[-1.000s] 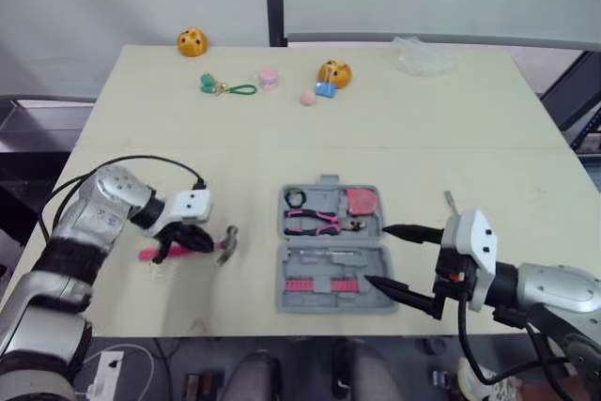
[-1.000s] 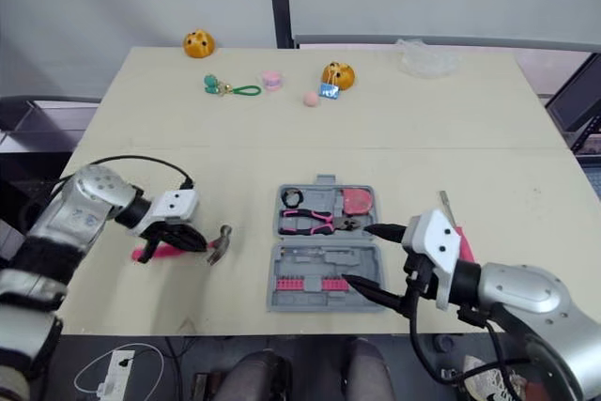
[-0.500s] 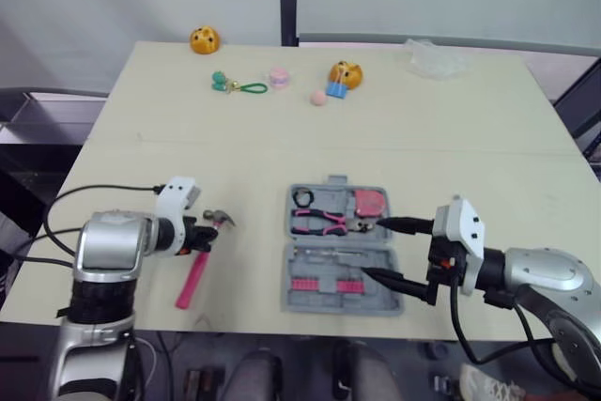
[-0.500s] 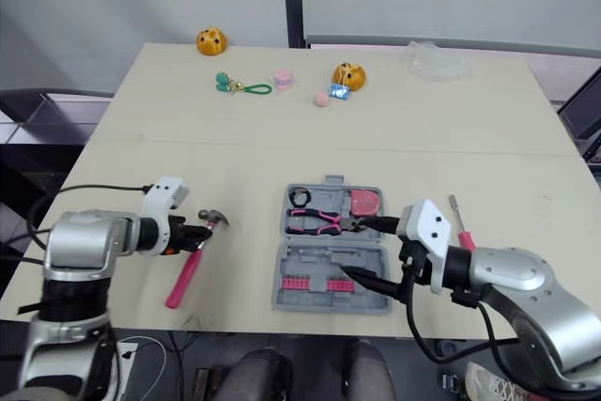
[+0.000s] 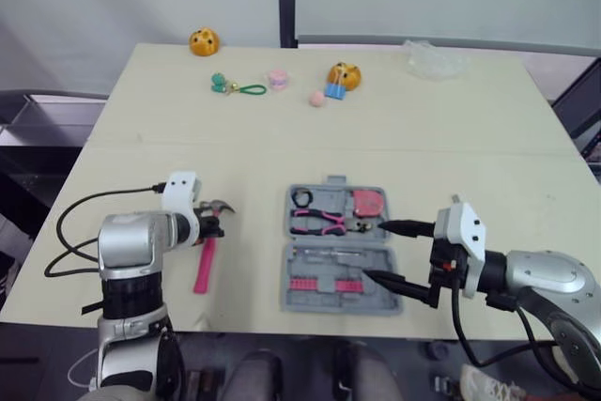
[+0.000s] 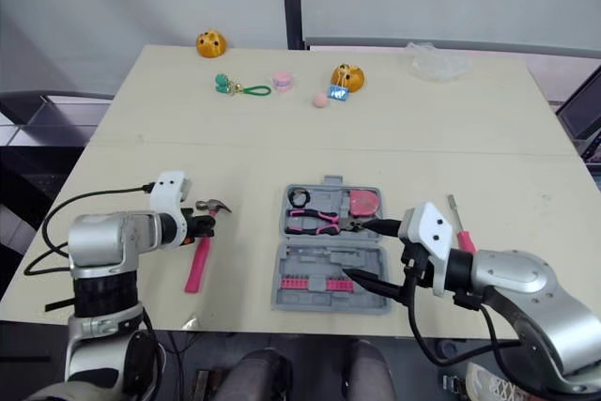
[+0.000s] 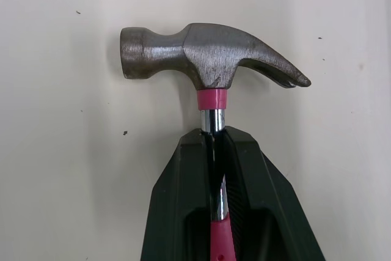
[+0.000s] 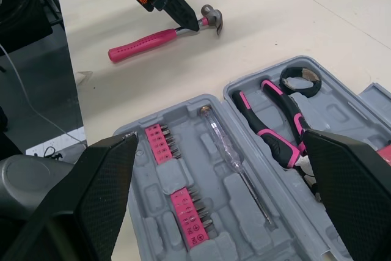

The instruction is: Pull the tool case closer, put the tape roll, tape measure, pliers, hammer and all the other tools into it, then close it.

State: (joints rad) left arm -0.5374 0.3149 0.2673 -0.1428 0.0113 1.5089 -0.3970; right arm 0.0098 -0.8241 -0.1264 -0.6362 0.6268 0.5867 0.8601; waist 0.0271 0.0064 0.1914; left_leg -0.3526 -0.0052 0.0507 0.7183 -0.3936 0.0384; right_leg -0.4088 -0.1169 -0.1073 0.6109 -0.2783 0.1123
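So this was the hammer (image 5: 203, 268) step. The tool case (image 5: 329, 182) sat open by the middle of the table's (image 5: 376, 129) near edge. The pliers (image 5: 317, 221), tape roll (image 5: 297, 198) and tape measure (image 5: 364, 202) were already lying in its far half, so I'd say the job was a good way along, just not closed up.

The left jaws were pinching the hammer on the bare metal neck right under the head. It was towards the near left corner, well apart from the case, and I couldn't tell if it was resting on the table or just off it. Its long axis ran roughly from near edge to far edge, with the pink handle end towards the near edge. The head was at the far end, claw pointing towards the case.

The right jaws were spread wide at the case's right side and gripped nothing.

Next move, I reckon, is to let go of the neck and grip the hammer again lower down, by the handle. Gripped that close to the head, the handle could swing. A red screwdriver (image 6: 460, 230) near the right edge needed packing too.
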